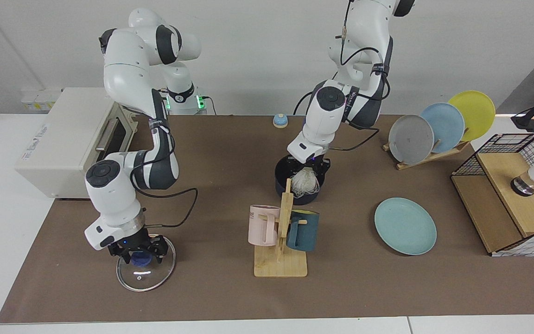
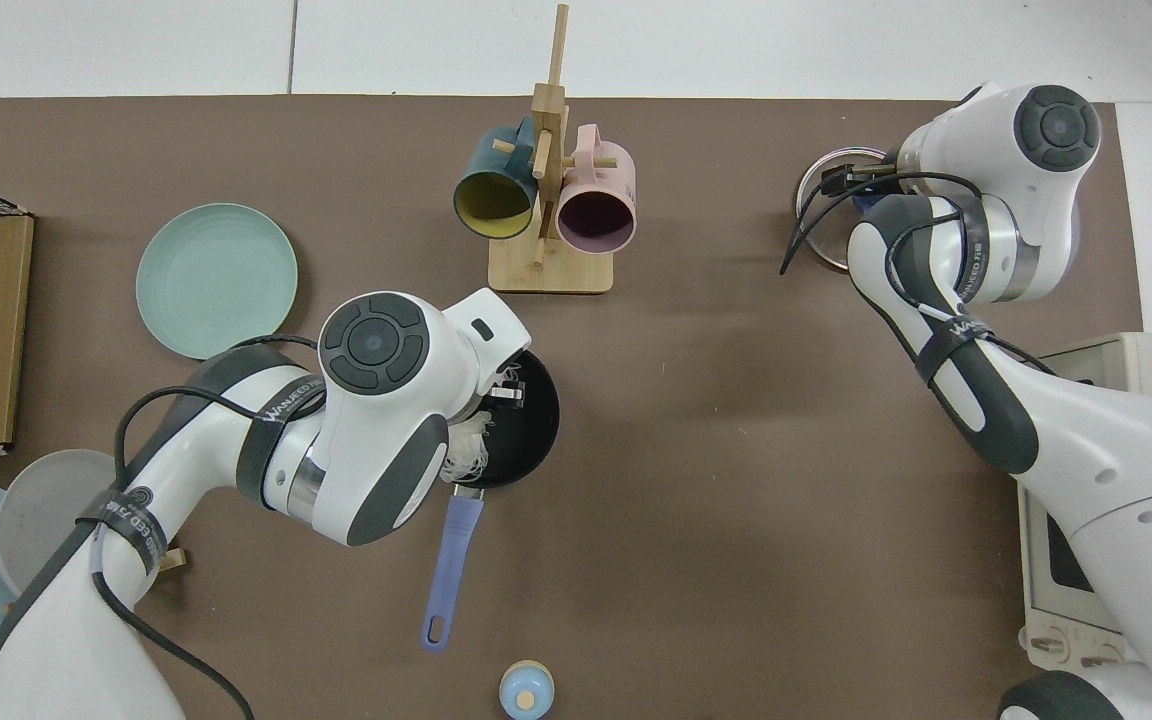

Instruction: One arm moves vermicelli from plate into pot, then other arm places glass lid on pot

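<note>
Two arms working, both low over the table. Nearest the facing camera: right gripper (image 1: 138, 253) sits down on the glass lid (image 1: 146, 271), which lies flat on the brown mat (image 1: 230, 297); fingers straddle the blue knob (image 1: 140, 260), but can't tell whether they've actually clamped it. In the top view that wrist covers most of the lid (image 2: 821, 215).

Mid-table: wooden mug rack (image 1: 282, 250) with a pink mug (image 1: 261, 225) and a dark teal mug (image 1: 303, 229). Off to its side the plate (image 1: 405, 226) lies bare on the mat, well apart from the pot.

Behind the rack: left gripper (image 1: 308, 166) hangs right over the pot (image 1: 304, 197), fingers pinched on the top of the vermicelli (image 1: 306, 181). The nest dangles inside the pot's rim; can't tell if it touches the bottom. Top view shows strands (image 2: 468, 450) poking out under the wrist above the pot (image 2: 531, 420), blue handle (image 2: 451, 570) pointing away from the rack.

Far edge: small blue bell-like object (image 1: 280, 120), a rack with grey, sky-blue and yellow plates (image 1: 443, 127), a wire basket (image 1: 512, 185), and a white oven (image 1: 63, 139).
</note>
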